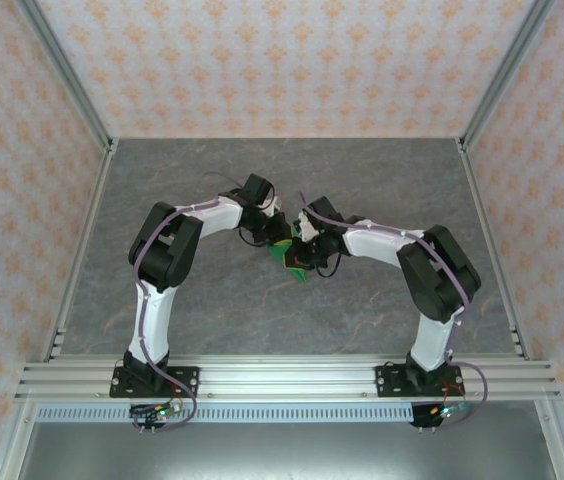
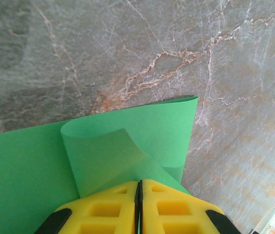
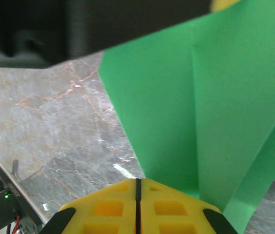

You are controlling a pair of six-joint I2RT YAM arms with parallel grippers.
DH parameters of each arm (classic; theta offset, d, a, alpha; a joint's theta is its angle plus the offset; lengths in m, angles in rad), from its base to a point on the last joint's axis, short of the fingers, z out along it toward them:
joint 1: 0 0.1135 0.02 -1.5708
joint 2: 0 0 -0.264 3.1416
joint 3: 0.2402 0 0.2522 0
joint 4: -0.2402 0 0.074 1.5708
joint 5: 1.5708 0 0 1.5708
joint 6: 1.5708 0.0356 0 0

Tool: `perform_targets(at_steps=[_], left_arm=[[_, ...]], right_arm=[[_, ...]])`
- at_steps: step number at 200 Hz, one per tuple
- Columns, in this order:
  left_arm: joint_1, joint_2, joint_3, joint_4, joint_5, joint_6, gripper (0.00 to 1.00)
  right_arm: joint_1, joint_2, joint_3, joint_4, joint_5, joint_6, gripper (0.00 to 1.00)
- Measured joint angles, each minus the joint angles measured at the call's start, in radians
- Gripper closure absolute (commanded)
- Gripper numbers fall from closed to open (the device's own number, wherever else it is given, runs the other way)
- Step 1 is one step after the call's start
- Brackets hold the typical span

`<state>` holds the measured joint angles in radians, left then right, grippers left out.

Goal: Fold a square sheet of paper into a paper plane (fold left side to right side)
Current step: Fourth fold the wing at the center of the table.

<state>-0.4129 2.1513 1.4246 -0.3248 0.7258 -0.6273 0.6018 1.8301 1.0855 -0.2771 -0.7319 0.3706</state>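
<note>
While the grey marbled table (image 1: pixel 181 299) spreads beneath, the thin bright green square sheet of paper (image 1: pixel 290 258) sits mid-table (curled over, one crease showing), with the left gripper (image 2: pixel 138 187) and right gripper (image 3: pixel 138 185) each nearly closed over it. This looks mid-fold; next, edges need aligning and pressing flat.

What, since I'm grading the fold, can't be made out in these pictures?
Top external: green paper too small, partly covered by the left gripper and right gripper; fold shape unreadable.
Left wrist: left gripper hides part of the paper; paper cut off left.
Right wrist: blurred dark shape hides the paper's top edge.
</note>
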Motion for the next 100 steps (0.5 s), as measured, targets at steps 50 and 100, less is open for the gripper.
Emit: perform_targets(at_steps=[50, 100], left_arm=[[0.0, 0.0, 0.0, 0.0, 0.0, 0.0, 0.89], [0.0, 0.0, 0.0, 0.0, 0.0, 0.0, 0.89]], right_arm=[[0.0, 0.013, 0.0, -0.016, 0.007, -0.005, 0.9], [0.0, 0.023, -0.008, -0.017, 0.009, -0.005, 0.9]])
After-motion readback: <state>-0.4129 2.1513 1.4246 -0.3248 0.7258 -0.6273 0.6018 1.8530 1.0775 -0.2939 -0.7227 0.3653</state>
